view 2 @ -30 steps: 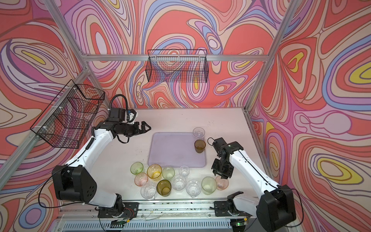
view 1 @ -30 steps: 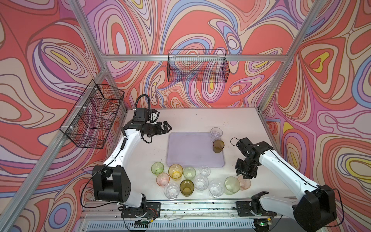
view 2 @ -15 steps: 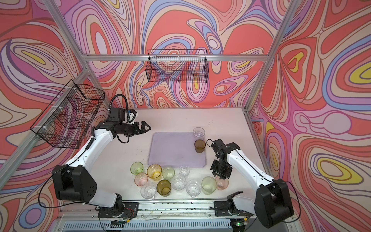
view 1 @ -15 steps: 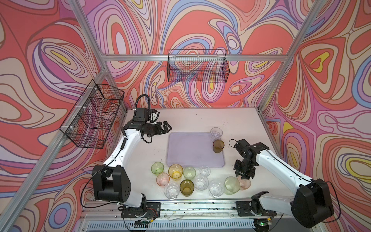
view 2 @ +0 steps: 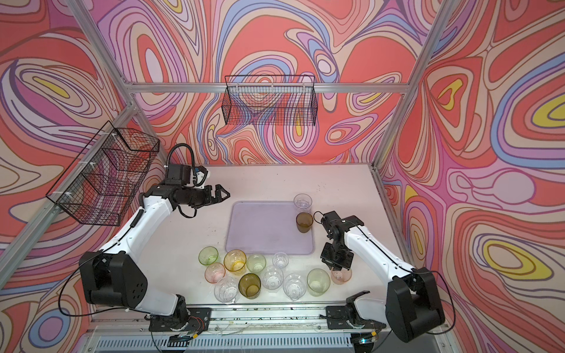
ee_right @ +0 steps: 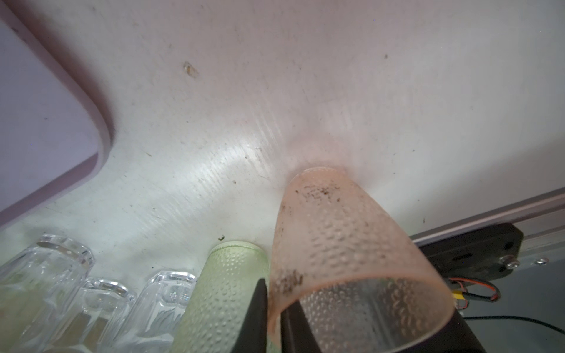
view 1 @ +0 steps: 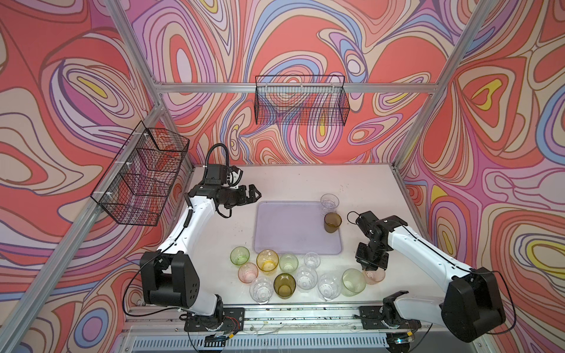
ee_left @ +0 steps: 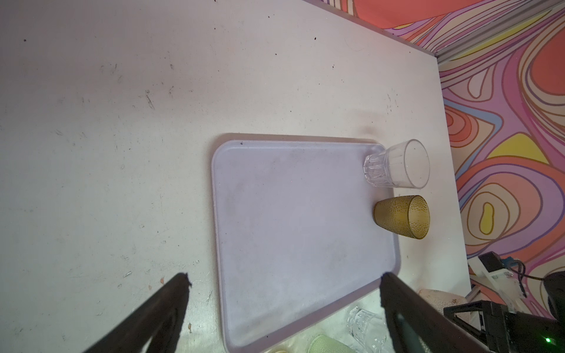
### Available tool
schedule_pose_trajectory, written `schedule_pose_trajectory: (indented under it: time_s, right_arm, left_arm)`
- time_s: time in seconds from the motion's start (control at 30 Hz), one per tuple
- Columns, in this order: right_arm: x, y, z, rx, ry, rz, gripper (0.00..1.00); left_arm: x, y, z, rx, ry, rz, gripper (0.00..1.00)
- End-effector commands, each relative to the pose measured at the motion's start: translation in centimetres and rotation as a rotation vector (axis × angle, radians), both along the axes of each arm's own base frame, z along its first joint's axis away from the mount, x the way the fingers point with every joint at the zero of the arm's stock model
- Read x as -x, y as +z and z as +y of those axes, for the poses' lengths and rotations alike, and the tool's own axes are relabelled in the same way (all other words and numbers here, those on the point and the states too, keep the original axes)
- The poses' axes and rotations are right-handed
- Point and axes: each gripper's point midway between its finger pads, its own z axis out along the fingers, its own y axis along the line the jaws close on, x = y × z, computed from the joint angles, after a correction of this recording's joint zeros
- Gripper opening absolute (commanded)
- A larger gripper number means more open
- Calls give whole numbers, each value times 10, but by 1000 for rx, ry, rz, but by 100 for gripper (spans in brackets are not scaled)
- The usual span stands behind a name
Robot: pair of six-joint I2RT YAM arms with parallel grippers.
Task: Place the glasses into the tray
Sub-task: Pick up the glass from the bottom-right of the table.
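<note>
right hand (view 1: 371, 268): moved in, now clamped on pink glass (view 1: 376, 277) rim | left hand (view 1: 255, 195): unmoved, spread wide

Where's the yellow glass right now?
In a top view, the yellow glass stands on the table off the tray's near-left corner, between two green glasses.

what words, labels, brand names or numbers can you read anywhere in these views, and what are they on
No text can be read in any view.
The glasses: no print or brand visible.
The tray: plain, no marking.
A white label, seen in the left wrist view: has small marks, too blurred to read.
</note>
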Motion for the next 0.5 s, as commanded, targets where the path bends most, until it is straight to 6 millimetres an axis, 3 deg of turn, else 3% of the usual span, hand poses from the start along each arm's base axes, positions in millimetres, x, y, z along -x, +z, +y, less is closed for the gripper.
schedule_pose_trajectory:
  time_s: [0.0, 0.2, 0.47]
  right_arm:
    - [-9, 5, -3, 23, 14, -26, 7]
    - [-20, 14, -3, 35, 59, -49, 0]
    - [-55, 38, 5, 26, 172, -116, 0]
  left_arm:
    - [-1, 7, -1, -6, -8, -8, 100]
    - [0, 5, -1, -6, -9, -3, 100]
    - [1, 4, -1, -8, -9, 1, 100]
